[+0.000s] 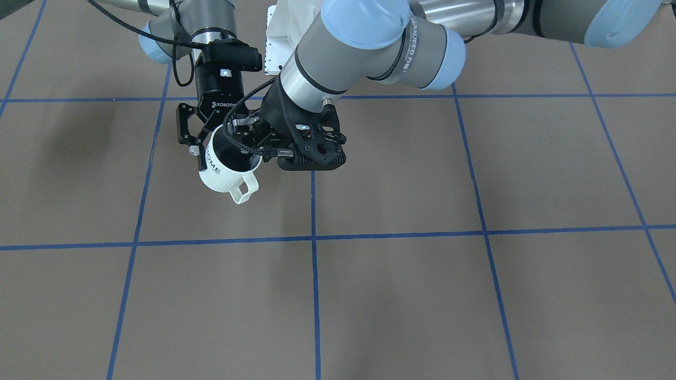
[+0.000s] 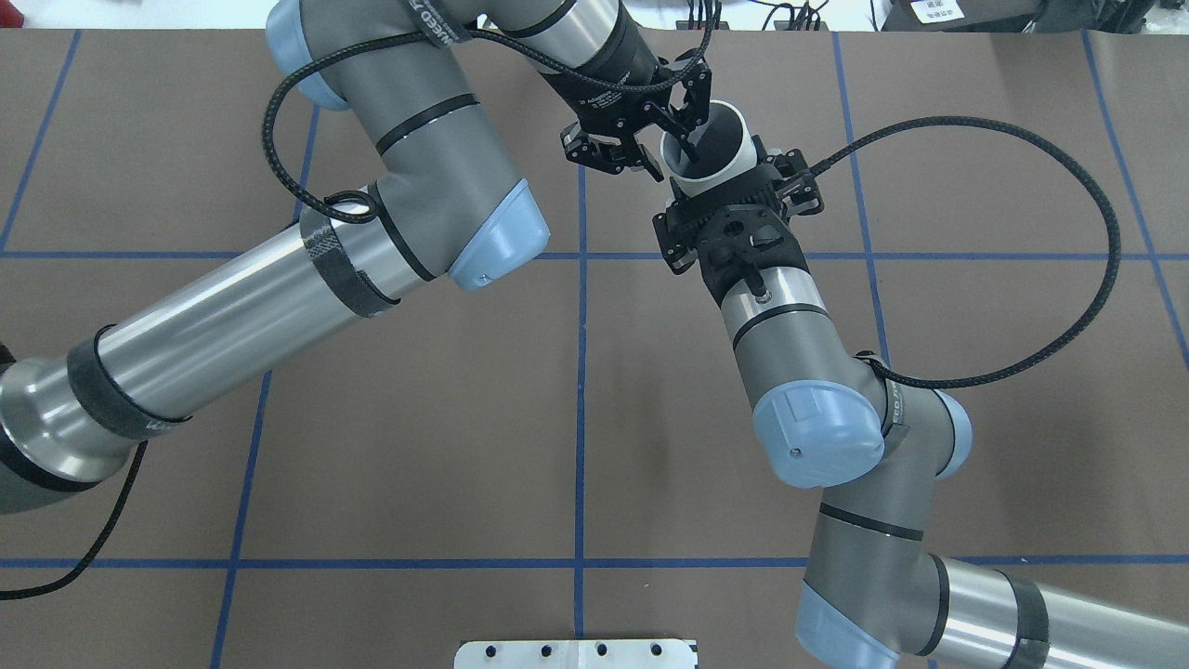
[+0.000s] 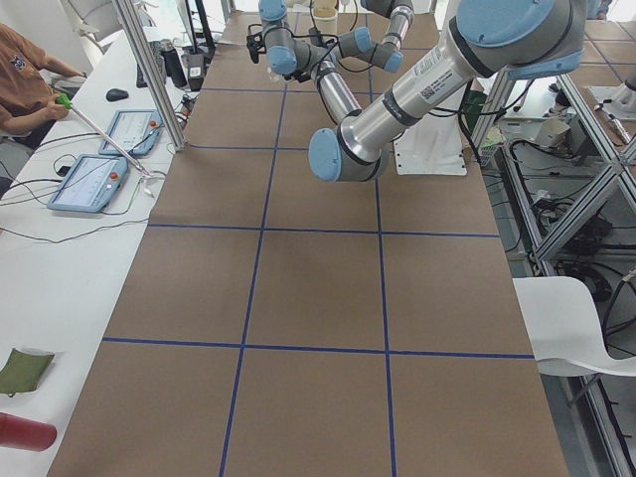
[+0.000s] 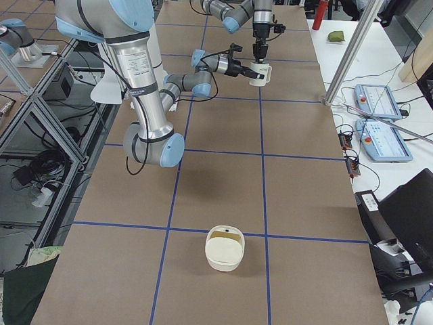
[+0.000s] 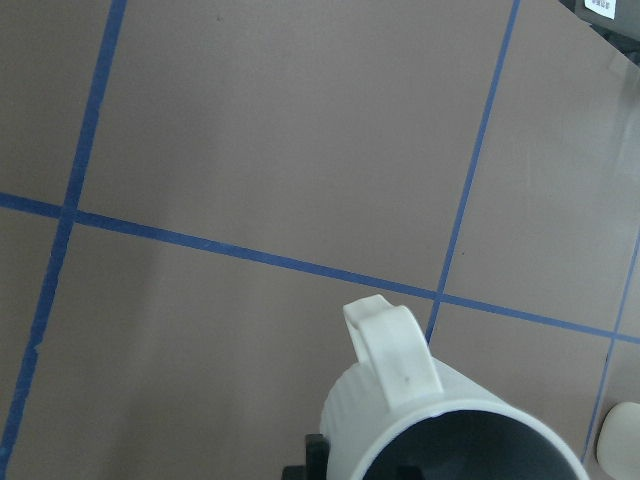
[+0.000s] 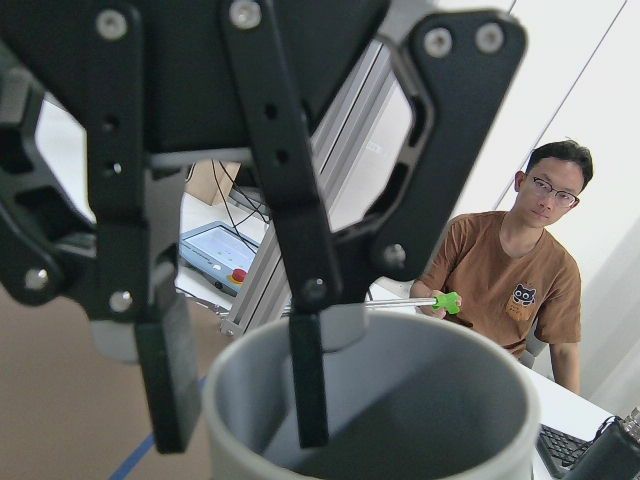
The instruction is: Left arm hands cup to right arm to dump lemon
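Cup (image 2: 720, 139) hung off the table (image 2: 418, 418) at upper centre of the overhead view, right end effector (image 2: 725, 186) clamped across its body from the lower side, left end effector (image 2: 671, 160) spread astride the rim, one finger inside, one outside.

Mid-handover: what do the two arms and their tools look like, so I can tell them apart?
The left arm and the right arm are grey tubes with bare-metal sections, pale-blue joint caps and black straps. The right tool is a black open linkage lettered ROBOTIQ in white. The left tool sits under a perforated black bracket. A braided black cable loops off each.
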Controlling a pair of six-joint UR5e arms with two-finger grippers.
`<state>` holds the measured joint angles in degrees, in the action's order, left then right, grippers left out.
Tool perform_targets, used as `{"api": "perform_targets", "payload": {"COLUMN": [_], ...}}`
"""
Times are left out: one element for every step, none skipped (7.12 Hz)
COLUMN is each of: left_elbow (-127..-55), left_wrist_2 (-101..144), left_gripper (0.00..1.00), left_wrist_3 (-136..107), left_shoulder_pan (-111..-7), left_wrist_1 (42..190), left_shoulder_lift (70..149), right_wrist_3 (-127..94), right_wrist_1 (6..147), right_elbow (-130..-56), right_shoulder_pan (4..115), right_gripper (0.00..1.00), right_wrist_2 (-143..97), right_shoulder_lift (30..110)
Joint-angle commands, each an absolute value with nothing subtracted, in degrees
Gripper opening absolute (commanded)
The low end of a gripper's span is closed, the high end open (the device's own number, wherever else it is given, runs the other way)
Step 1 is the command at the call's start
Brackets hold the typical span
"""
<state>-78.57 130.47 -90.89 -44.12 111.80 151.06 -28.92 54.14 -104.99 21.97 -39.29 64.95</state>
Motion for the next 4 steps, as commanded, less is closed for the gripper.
{"api": "perform_targets", "payload": {"left_elbow": [-78.6,-78.6,-78.6,-78.6], "left_wrist_2": [130.5,130.5,130.5,130.5], "left_gripper": [0.39,0.34,0.33,0.15], "left_wrist_3": [-90.9,-90.8,-90.7,-90.8], "left_shoulder_pan": [-44.1,-44.1,-44.0,-43.9], "left_wrist_1": [111.9,111.9,111.9,111.8], "left_shoulder_lift": [151.0,151.0,150.9,150.9], "right_wrist_3": [-28.9,-28.9,-28.9,-28.9], "right_wrist_1": [54.1,54.1,54.1,54.1], "right_elbow": [-105.0,-105.0,-105.0,-105.0], "right_shoulder_pan": [22.0,22.0,22.0,22.0], "right_gripper": [0.29,0.29,0.29,0.69], "right_wrist_2": [-39.3,-39.3,-39.3,-39.3], "right_shoulder_lift": [65.0,65.0,65.0,65.0]}}
